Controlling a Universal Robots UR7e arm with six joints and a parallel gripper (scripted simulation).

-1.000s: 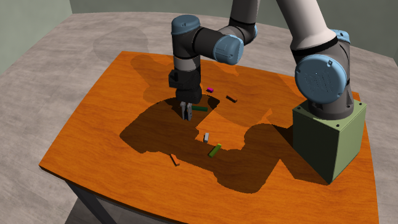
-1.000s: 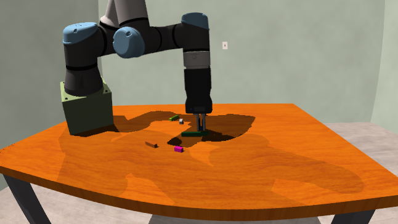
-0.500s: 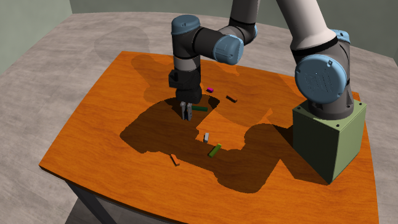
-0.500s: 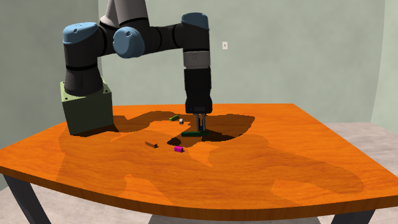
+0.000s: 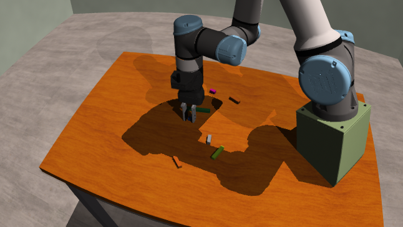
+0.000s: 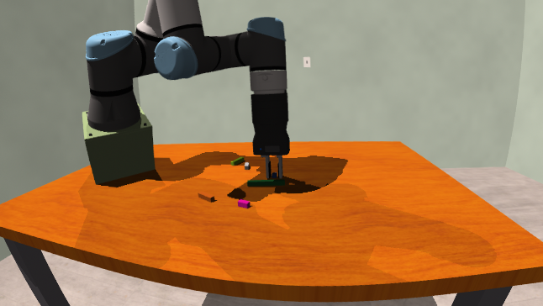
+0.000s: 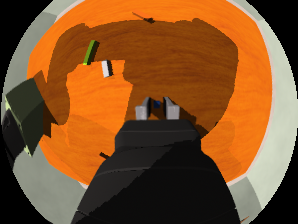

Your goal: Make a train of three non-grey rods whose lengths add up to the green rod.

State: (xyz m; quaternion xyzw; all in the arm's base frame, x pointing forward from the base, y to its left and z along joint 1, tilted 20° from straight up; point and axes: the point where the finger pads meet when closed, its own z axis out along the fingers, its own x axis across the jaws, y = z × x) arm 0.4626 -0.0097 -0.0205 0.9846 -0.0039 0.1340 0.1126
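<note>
My gripper [image 5: 189, 120] stands upright with its fingertips low at the table, just beside the left end of the dark green rod [image 5: 203, 110]. The fingers are open. A small blue rod [image 5: 188, 118] lies between them; it also shows in the exterior view [image 6: 274, 175] and the wrist view [image 7: 157, 103]. The green rod [image 6: 266, 182] lies flat in the arm's shadow. A magenta rod [image 5: 213, 91] lies behind it. One orange rod [image 5: 234, 100] lies to the right of the magenta one, another orange rod [image 5: 177, 161] near the front.
A grey rod [image 5: 208, 139] and a lime rod [image 5: 217, 152] lie in front of the gripper, towards the arm's base. The green base block [image 5: 334, 140] stands at the table's right side. The arm casts a wide shadow over the middle.
</note>
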